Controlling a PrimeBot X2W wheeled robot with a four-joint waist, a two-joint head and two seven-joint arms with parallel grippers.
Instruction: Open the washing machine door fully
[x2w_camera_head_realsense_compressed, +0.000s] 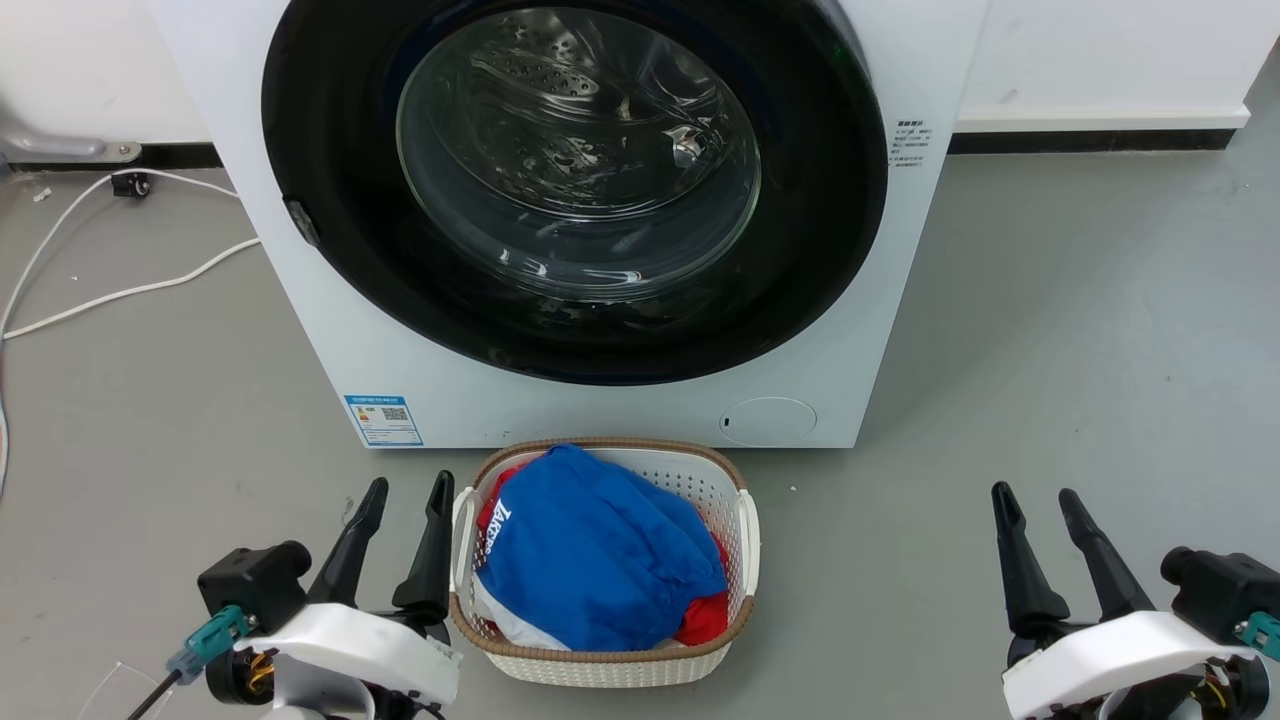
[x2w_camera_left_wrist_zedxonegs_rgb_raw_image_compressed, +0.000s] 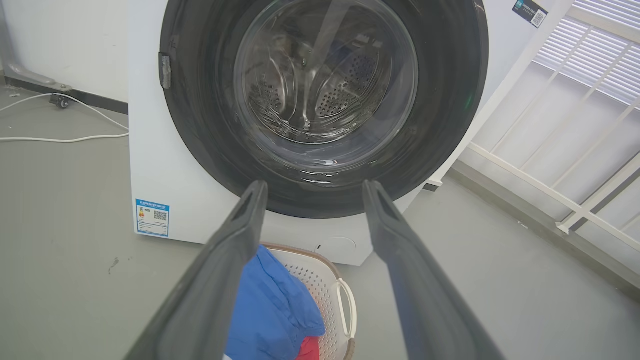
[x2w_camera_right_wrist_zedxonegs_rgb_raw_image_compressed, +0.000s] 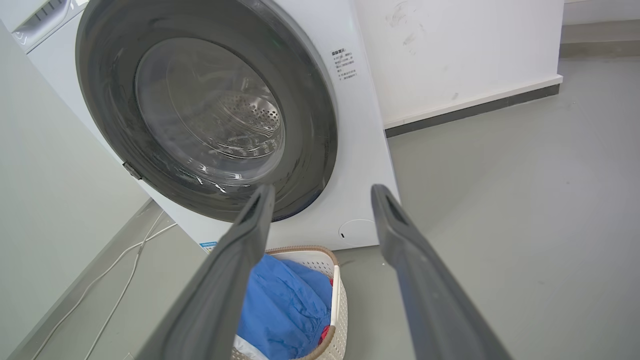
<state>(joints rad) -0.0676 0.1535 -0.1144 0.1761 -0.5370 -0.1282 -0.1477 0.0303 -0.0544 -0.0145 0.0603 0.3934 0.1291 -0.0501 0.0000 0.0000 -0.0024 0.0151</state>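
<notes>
The washing machine door (x2w_camera_head_realsense_compressed: 575, 180) is seen shut flat against the washing machine (x2w_camera_head_realsense_compressed: 600, 410), at 12 o'clock in the head view, with a small metal piece, taken to be the hinge (x2w_camera_head_realsense_compressed: 302, 222), at its 9 o'clock edge. The free edge at 3 o'clock is therefore judged the side to be pulled. It lies at roughly 11 o'clock from the nearer right gripper (x2w_camera_head_realsense_compressed: 1034, 493), fingers spread and empty, while the left gripper (x2w_camera_head_realsense_compressed: 410, 485), likewise spread and empty, is parked just beside the laundry basket (x2w_camera_head_realsense_compressed: 745, 530).

Glossy black washing machine door (x2w_camera_head_realsense_compressed: 330, 250) shut, white washing machine (x2w_camera_head_realsense_compressed: 600, 410)
</notes>
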